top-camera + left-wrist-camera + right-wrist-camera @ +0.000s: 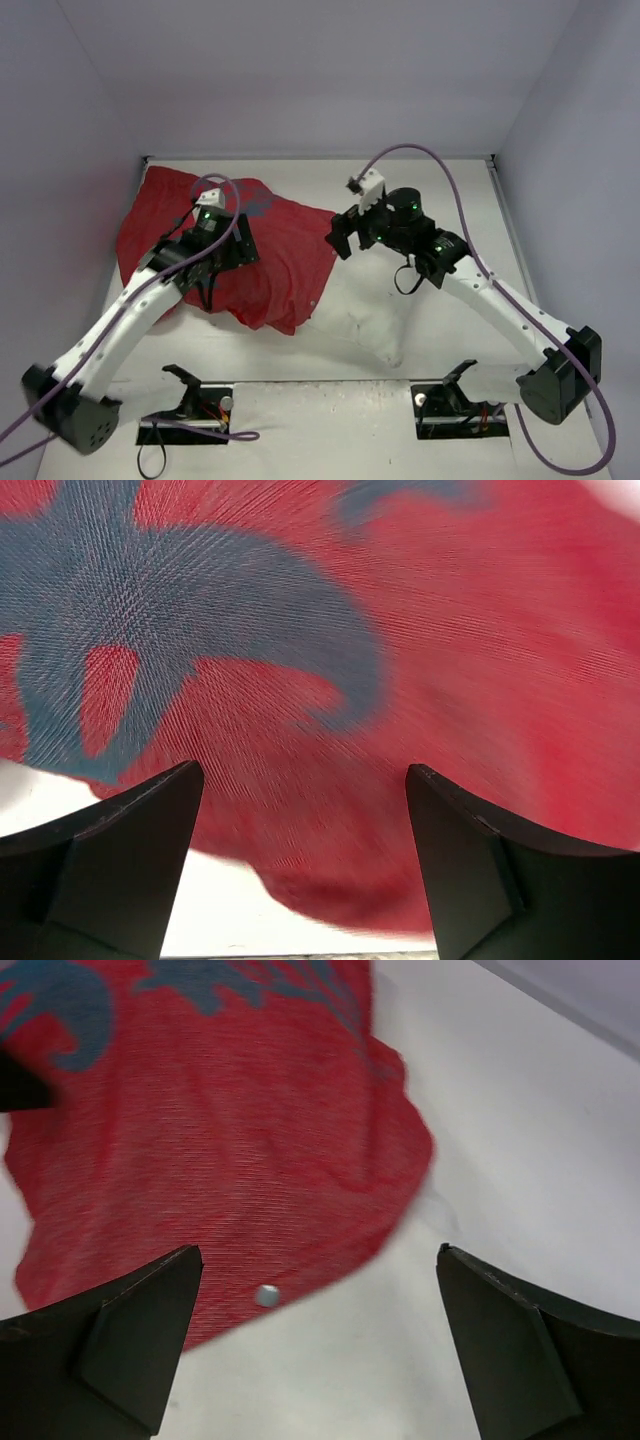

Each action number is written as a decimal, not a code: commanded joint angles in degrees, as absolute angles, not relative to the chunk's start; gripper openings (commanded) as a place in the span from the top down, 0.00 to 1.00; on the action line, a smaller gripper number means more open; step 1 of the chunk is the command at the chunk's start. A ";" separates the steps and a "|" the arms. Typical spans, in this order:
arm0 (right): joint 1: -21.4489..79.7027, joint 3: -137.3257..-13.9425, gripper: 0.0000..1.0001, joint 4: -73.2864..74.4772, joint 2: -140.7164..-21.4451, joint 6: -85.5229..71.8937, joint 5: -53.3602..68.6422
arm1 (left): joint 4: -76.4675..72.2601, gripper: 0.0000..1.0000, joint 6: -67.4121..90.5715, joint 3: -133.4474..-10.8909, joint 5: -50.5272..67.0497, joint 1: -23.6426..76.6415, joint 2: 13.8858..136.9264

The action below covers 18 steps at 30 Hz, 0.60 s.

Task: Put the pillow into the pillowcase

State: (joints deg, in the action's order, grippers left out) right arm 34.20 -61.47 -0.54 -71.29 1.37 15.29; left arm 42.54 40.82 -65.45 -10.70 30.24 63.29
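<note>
White table (420, 200) walled in pale grey; the red pillowcase (270, 270) lies rumpled on its left half, one corner pushed toward the back-left wall. The left gripper (300, 775) hangs just over the cloth, jaws spread with nothing between them; the right gripper (317, 1250) hovers at the pillowcase's right edge, jaws likewise wide and empty. The pillowcase looks thin, light and limp, likely to slide and bunch on the smooth top; a pinch on a hem or corner, through a single layer, seems the surest hold. The pillow cannot be made out in any view; whether it sits inside the mounded pillowcase or is lost against the white top cannot be told. The pillowcase's mouth is not to be found either; the left wrist view is blurred, showing only red weave and blue-grey print.
</note>
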 commanded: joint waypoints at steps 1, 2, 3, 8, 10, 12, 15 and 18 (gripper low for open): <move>42.26 -65.56 0.00 -0.36 -72.49 9.83 14.07 | 35.88 0.22 43.95 -63.28 -5.20 26.03 70.21; 43.93 -67.22 0.00 -0.26 -73.55 10.54 13.54 | 34.03 0.22 42.64 -63.98 -3.79 23.93 72.49; 47.60 -68.02 0.00 -0.26 -74.70 11.42 12.84 | 31.40 0.22 41.93 -64.94 -2.74 22.86 73.99; 57.99 -71.45 0.00 1.85 -81.29 15.29 1.53 | 29.71 0.22 35.26 -76.53 2.79 19.43 84.26; 61.68 -73.12 0.00 1.76 -84.10 15.91 -2.52 | 29.97 0.22 34.19 -80.94 3.34 18.72 84.90; 63.54 -74.35 0.00 1.58 -87.43 16.52 -7.81 | 30.41 0.22 34.01 -82.09 4.04 17.58 83.24; 66.79 -77.51 0.00 1.15 -92.00 18.10 -14.31 | 33.03 0.22 34.37 -81.31 2.56 13.90 78.41; 68.55 -80.77 0.00 -0.08 -96.57 19.50 -19.32 | 36.56 0.22 34.54 -79.55 0.53 9.68 73.14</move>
